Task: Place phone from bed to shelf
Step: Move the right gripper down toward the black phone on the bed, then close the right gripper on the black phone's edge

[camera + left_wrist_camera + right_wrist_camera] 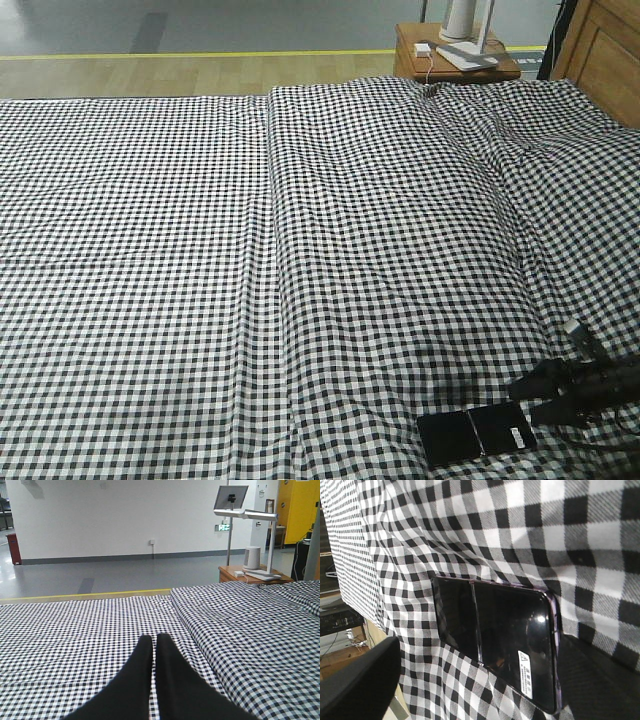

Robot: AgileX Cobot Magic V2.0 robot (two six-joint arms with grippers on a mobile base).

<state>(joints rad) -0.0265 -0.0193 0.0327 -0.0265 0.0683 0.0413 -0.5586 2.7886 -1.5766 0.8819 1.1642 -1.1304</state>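
Note:
The phone (476, 434) lies flat on the bed (300, 250), near its front right edge. It is glossy black with a crease across its middle and a small white sticker. In the right wrist view the phone (495, 640) fills the centre, resting on the checked sheet (520, 530). My right gripper (535, 398) hovers just right of the phone, open, fingers pointing at it. The phone lies between its two dark fingers (355, 685), untouched as far as I can see. My left gripper (152, 641) is shut on nothing, held level well above the bed (75, 630). The shelf is out of view.
A small brown bedside table (455, 55) with a white lamp base and cable stands beyond the bed's far right corner. It also shows in the left wrist view as the bedside table (252, 575). A wooden panel (605, 55) rises at the far right. Grey floor with a yellow line (150, 55) lies behind the bed.

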